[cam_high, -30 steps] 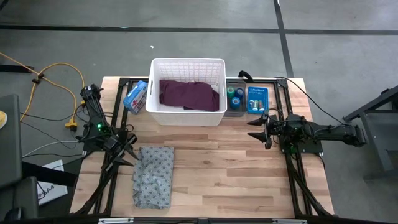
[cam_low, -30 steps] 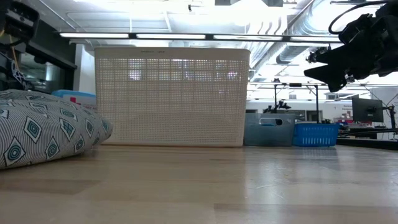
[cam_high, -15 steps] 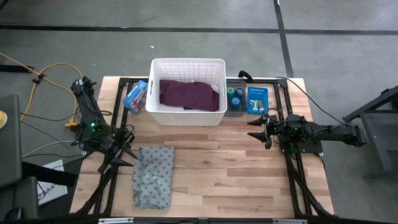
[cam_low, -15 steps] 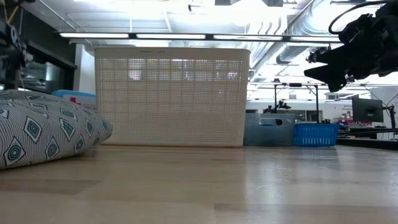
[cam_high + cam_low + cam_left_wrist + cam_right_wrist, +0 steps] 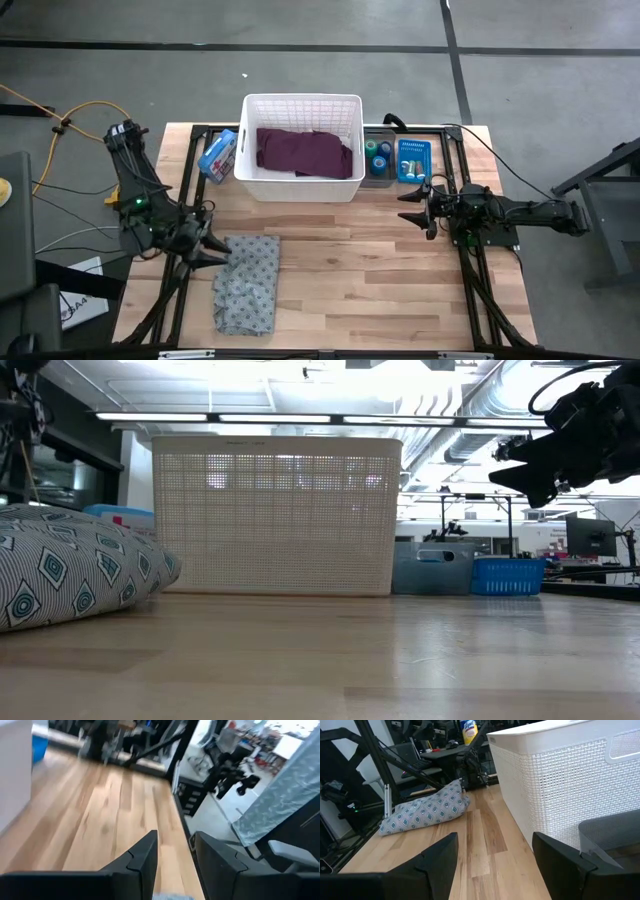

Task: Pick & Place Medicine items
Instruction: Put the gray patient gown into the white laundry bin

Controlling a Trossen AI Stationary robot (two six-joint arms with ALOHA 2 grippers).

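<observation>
Nothing looks picked yet: the green and blue bandage-tape rolls [image 5: 377, 155] sit in their far-right bins. The right tool [image 5: 413, 205] hangs near them, fingers apart and empty. The left tool [image 5: 213, 247], fingers narrowly apart, holds nothing beside the grey patterned cloth [image 5: 247, 282].

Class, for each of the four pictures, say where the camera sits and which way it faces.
High: overhead, facing straight down; both arms, wooden table.
Low: tabletop height, facing the white plastic basket; right gripper upper right.
Left wrist: looks along the table; own gripper open.
Right wrist: faces the grey patterned cloth; own gripper open.
Shared: high and low both show the basket.
</observation>
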